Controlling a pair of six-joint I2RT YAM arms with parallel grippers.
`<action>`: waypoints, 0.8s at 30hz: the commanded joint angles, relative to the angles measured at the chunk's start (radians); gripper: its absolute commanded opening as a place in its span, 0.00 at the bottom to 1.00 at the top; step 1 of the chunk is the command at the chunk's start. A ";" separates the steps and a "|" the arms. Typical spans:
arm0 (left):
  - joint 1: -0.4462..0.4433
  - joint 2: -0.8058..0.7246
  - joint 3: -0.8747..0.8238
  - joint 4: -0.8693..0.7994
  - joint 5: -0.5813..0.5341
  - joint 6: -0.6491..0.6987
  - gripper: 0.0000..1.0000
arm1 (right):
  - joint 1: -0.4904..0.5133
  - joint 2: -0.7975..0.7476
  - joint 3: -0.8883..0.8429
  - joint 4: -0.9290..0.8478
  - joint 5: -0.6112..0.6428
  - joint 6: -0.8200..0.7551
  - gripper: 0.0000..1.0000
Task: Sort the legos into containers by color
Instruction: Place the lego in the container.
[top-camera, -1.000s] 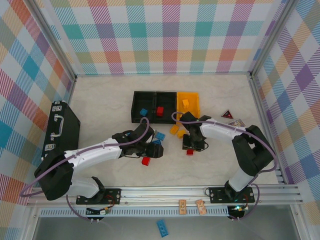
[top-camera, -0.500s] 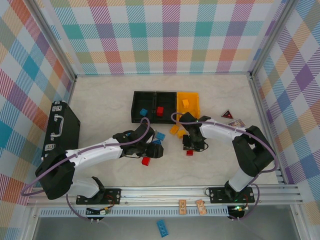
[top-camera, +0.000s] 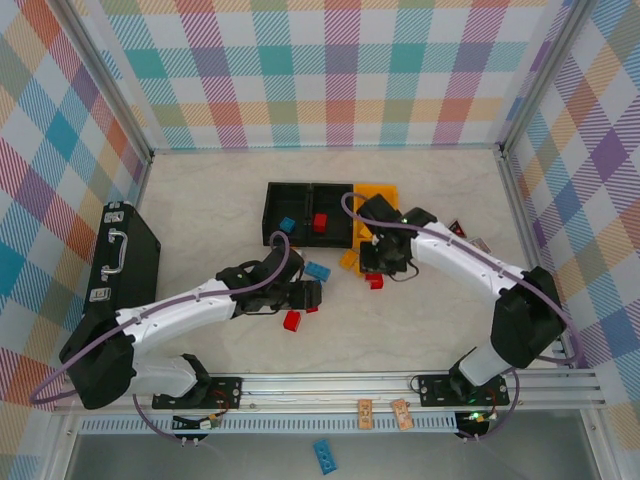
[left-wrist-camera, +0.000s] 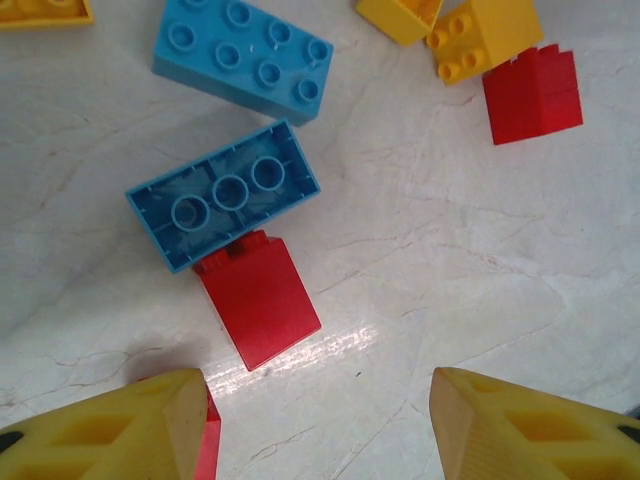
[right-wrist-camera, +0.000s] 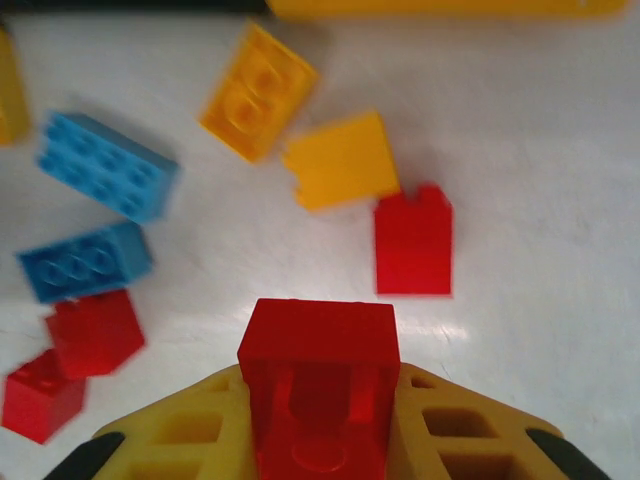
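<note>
From above, three containers (top-camera: 311, 200) sit toward the back edge of the table (top-camera: 200, 200), two black and one yellow-orange, with loose legos (top-camera: 318, 270) just in front. Left wrist cam: left gripper (left-wrist-camera: 315, 425) jaws spread over bare table, with two blue, three red and three yellow nearby. Right wrist cam shows the part the top view hides: right gripper (right-wrist-camera: 320, 405) pinching a red lego (right-wrist-camera: 320, 340).

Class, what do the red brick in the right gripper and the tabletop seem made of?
The held red brick: likely hard plastic, smooth and slightly glossy, with moulded edges. The tabletop: looks like veined marble, possibly a printed laminate; it shows a glossy glare.
</note>
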 joint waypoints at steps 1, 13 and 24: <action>0.031 -0.040 -0.022 -0.020 -0.040 -0.054 0.61 | 0.001 0.101 0.130 -0.016 0.021 -0.079 0.28; 0.108 -0.102 -0.029 -0.077 -0.062 -0.089 0.61 | -0.022 0.464 0.593 -0.072 0.034 -0.156 0.28; 0.120 -0.109 -0.056 -0.073 -0.058 -0.097 0.61 | -0.039 0.737 0.896 -0.169 0.070 -0.170 0.30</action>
